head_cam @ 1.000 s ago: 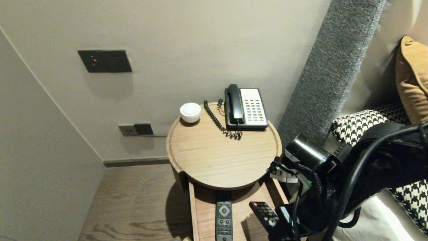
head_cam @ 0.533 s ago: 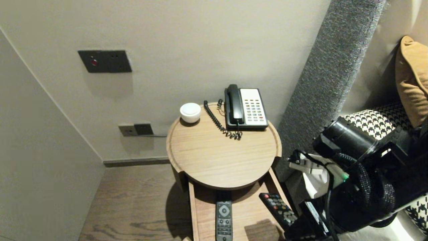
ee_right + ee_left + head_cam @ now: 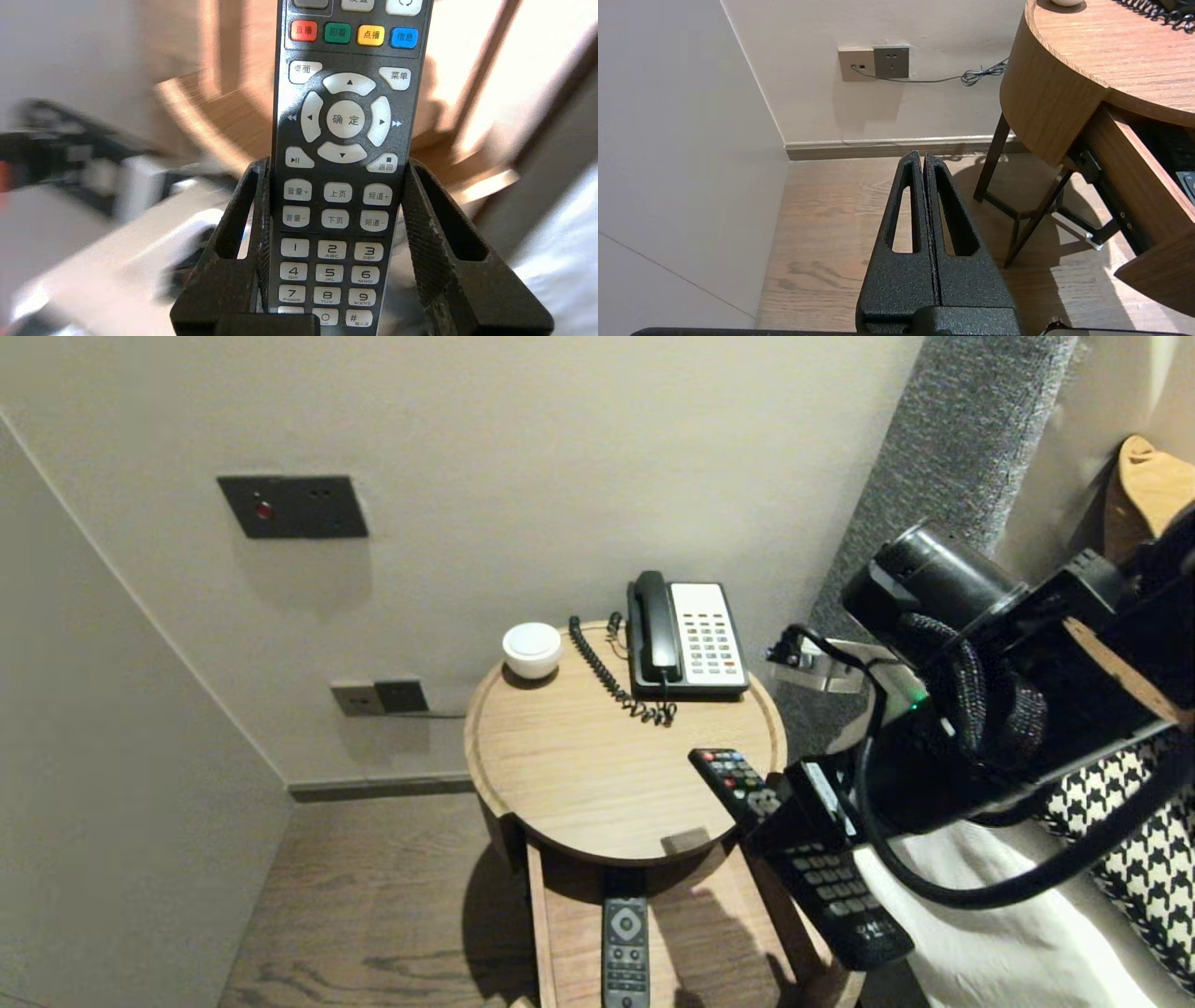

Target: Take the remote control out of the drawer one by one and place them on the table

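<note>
Right wrist view alone shows remote [image 3: 338, 119] edges clamped.

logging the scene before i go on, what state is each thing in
right gripper, shut on the black remote
black remote, held in the air over the table edge
left gripper, shut, empty
drawer, pulled open
second remote, lying flat in the drawer
handset, resting on the phone

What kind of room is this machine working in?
Most likely a hotel bedroom. A round bedside table carries a corded telephone, a grey padded headboard and a houndstooth cushion stand to its right, and the right pincer holds a TV remote.
</note>
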### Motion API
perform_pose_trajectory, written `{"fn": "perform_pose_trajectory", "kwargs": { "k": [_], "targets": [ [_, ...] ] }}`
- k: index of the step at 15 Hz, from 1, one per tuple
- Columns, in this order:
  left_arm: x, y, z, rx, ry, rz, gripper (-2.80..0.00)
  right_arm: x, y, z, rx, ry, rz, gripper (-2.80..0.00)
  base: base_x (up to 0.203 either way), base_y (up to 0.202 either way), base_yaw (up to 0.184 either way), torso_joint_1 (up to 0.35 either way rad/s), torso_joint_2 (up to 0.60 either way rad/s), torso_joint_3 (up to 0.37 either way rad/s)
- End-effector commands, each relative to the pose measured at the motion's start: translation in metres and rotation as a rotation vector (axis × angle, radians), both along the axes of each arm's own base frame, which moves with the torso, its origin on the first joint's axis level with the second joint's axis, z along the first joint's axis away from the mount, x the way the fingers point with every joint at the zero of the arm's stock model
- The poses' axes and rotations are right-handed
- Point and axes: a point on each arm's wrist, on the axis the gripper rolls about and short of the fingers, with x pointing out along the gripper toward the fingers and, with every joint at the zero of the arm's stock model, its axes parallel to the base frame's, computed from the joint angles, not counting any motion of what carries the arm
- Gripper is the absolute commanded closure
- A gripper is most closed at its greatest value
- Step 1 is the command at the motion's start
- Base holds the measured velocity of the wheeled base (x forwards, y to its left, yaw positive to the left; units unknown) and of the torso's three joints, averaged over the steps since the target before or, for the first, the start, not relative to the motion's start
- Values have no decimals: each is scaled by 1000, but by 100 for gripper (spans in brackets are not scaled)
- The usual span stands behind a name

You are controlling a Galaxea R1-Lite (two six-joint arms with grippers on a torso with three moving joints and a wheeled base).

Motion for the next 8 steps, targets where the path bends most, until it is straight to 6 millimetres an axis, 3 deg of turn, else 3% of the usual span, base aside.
{"fn": "perform_pose_trajectory", "kwargs": {
  "k": [1, 4, 8],
  "targets": [
    [0, 0, 0, 0, -1, 1, 0, 21, 1, -8, -79, -41, 61, 0, 0, 0, 0, 0, 0, 0],
    [0, 0, 0, 0, -1, 1, 0, 45, -5, -20, -159, -82, 156, 0, 0, 0, 0, 0, 0, 0],
    [0, 0, 0, 0, -1, 1, 0, 65, 4, -36, -214, -112, 268, 0, 0, 0, 0, 0, 0, 0]
  ]
}}
